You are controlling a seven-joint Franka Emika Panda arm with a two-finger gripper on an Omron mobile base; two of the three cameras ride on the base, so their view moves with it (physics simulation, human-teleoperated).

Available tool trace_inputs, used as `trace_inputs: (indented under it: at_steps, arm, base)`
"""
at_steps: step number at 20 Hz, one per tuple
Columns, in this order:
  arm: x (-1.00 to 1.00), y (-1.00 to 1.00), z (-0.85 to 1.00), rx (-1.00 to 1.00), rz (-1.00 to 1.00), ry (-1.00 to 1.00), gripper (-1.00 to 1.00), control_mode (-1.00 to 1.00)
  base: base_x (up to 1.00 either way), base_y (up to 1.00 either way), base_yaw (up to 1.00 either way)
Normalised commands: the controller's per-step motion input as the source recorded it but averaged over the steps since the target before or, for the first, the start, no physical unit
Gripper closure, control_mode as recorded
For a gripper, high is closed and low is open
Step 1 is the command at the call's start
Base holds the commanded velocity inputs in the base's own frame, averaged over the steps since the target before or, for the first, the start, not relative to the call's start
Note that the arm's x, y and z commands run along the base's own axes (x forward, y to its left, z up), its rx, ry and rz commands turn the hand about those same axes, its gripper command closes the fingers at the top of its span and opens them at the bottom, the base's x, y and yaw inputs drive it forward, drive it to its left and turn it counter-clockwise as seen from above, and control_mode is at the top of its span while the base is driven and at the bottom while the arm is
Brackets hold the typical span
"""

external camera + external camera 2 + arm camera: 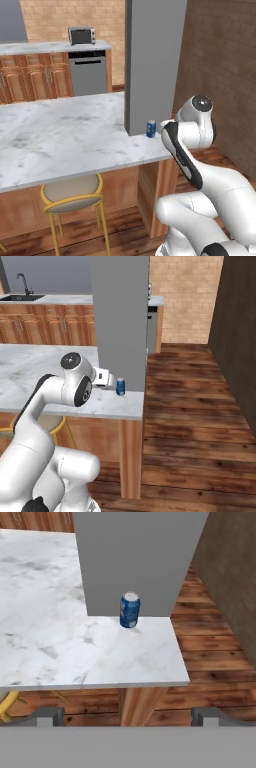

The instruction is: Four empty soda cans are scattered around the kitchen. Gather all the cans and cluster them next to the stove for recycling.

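While I hold the rig at the end of the marble worktop (65, 135), my listing runs as follows. Item one: a blue soda can (129, 610) with a silver top, upright on the worktop just in front of a grey pillar (135, 557), near the worktop's far right corner; it appears again in the left base view (151, 128) and the right base view (120, 386). Item two: my gripper (127, 716), jaws spread wide and holding nothing, its two dark fingertips (47, 716) far apart at the lower corners of the hand view, short of the worktop's near edge and well apart from the can. Item three: the white arm (70, 388), bent with its hand pointed toward the can. Item four: a yellow-framed stool (72, 195) tucked under the worktop's overhang. Item five: a wooden support leg (137, 704) under the worktop corner, on a plank floor (195, 406). Item six, background: a toaster oven (81, 35) on a far counter above a steel dishwasher (88, 72), wooden cabinets (35, 75) beside it, and a sink with dark faucet (22, 287) in the right base view.
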Motion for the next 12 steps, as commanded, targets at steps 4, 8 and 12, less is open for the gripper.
trace_inputs:
  at_steps: [4,8,12]
  arm:
    - [0.17,0.00,-0.09,0.00,0.00,0.00,-1.00,-1.00]
    - [0.13,0.00,-0.09,0.00,0.00,0.00,-1.00,-1.00]
    - [0.11,0.00,-0.10,0.00,0.00,0.00,-1.00,-1.00]
  base:
    - [0.00,0.00,0.00]
    - [0.00,0.00,0.00]
    - [0.00,0.00,0.00]
